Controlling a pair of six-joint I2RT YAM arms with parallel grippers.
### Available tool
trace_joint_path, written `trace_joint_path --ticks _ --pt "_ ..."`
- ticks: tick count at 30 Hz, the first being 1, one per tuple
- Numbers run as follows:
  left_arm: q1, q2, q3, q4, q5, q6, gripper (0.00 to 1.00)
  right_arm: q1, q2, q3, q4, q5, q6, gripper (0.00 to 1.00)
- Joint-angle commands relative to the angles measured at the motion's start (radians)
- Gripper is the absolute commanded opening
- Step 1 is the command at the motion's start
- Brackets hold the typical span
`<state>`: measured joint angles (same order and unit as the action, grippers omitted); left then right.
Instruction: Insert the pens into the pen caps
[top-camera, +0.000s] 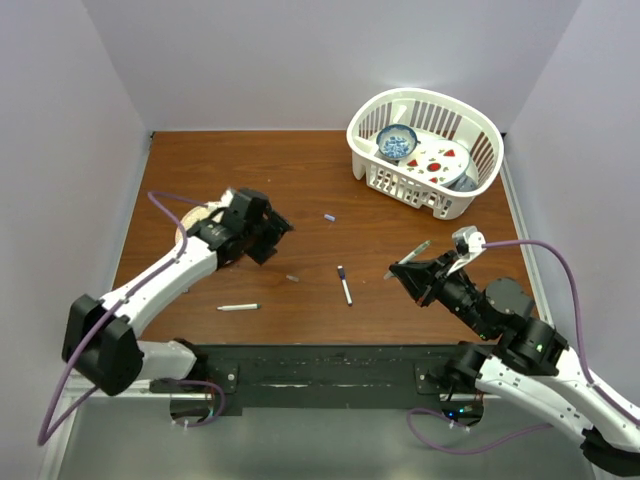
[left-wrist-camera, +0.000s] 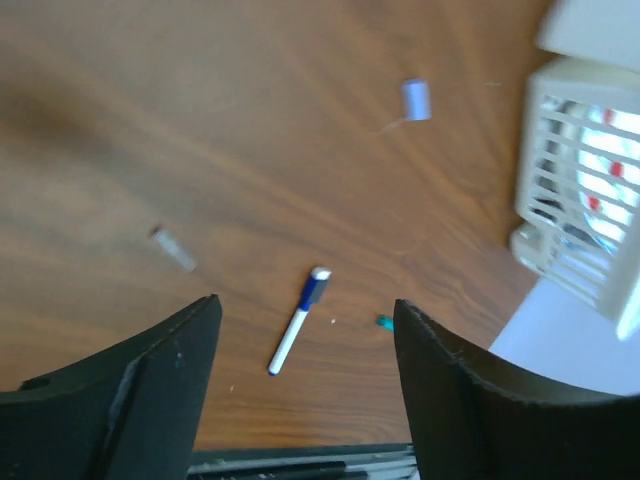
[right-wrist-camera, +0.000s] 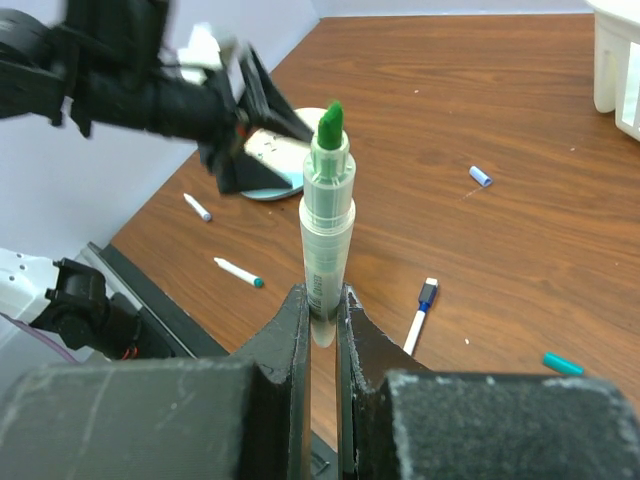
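My right gripper (right-wrist-camera: 322, 295) (top-camera: 405, 268) is shut on the lower barrel of a grey pen (right-wrist-camera: 328, 220) (top-camera: 418, 249) whose bare green tip points up and away. My left gripper (left-wrist-camera: 306, 305) (top-camera: 275, 240) hangs open above the table with nothing between its fingers. Below it lie a white pen wearing a blue cap (left-wrist-camera: 300, 320) (top-camera: 344, 285), a teal cap (left-wrist-camera: 384, 322) (right-wrist-camera: 562, 364), a grey cap (left-wrist-camera: 173, 248) (top-camera: 292, 277) and a lavender cap (left-wrist-camera: 416, 99) (top-camera: 329, 216). Another white pen (top-camera: 238, 307) (right-wrist-camera: 238, 272) lies near the front edge, and one more pen (right-wrist-camera: 197, 207) to its left.
A white basket (top-camera: 425, 150) holding dishes stands at the back right. A plate (top-camera: 195, 220) (right-wrist-camera: 280, 165) sits under the left arm at the table's left side. Walls close in the table on three sides, and a black rail (top-camera: 320, 365) runs along the front.
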<state>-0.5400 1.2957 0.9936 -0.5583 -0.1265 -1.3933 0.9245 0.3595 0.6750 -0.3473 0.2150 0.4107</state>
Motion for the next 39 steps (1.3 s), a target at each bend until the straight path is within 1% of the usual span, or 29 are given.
trace_joint_path --ticks 1,2,5,9,10,12,14,20,25,30,33,34,39 --pt "-0.011 0.045 -0.047 -0.123 0.031 -0.335 0.7 0.002 0.007 0.035 0.03 0.011 0.011 0.0" --pt "-0.012 0.053 -0.059 -0.123 0.037 -0.358 0.67 0.0 0.007 0.035 0.028 0.015 0.011 0.0" --pt "-0.012 0.117 -0.073 -0.126 0.077 -0.398 0.62 0.0 0.007 0.035 0.021 0.03 0.008 0.0" --pt "-0.011 0.253 -0.006 -0.15 0.12 -0.378 0.6 0.0 0.007 0.029 0.025 0.035 0.005 0.0" --pt "-0.012 0.31 0.013 -0.166 0.122 -0.368 0.59 0.0 0.009 0.029 0.027 0.034 0.005 0.0" --pt "-0.012 0.359 0.069 -0.21 0.117 -0.354 0.58 0.0 0.012 0.034 0.024 0.035 0.002 0.0" --pt "-0.012 0.413 0.094 -0.229 0.108 -0.34 0.57 0.0 0.009 0.034 0.018 0.038 0.0 0.0" --pt "-0.014 0.453 0.089 -0.19 0.117 -0.355 0.58 0.0 -0.013 0.029 0.005 0.053 -0.007 0.0" --pt "-0.018 0.482 0.114 -0.225 0.122 -0.352 0.52 0.0 -0.016 0.031 -0.002 0.063 -0.009 0.0" --pt "-0.04 0.478 0.12 -0.247 0.113 -0.388 0.5 0.0 -0.019 0.029 -0.004 0.066 -0.007 0.0" --pt "-0.041 0.5 0.122 -0.229 0.131 -0.388 0.46 0.0 -0.019 0.035 -0.009 0.066 -0.007 0.0" --pt "-0.044 0.51 0.126 -0.224 0.161 -0.38 0.43 0.0 -0.022 0.037 -0.01 0.066 -0.006 0.0" --pt "-0.058 0.565 0.2 -0.302 0.143 -0.36 0.37 0.0 -0.036 0.04 -0.022 0.063 0.002 0.0"
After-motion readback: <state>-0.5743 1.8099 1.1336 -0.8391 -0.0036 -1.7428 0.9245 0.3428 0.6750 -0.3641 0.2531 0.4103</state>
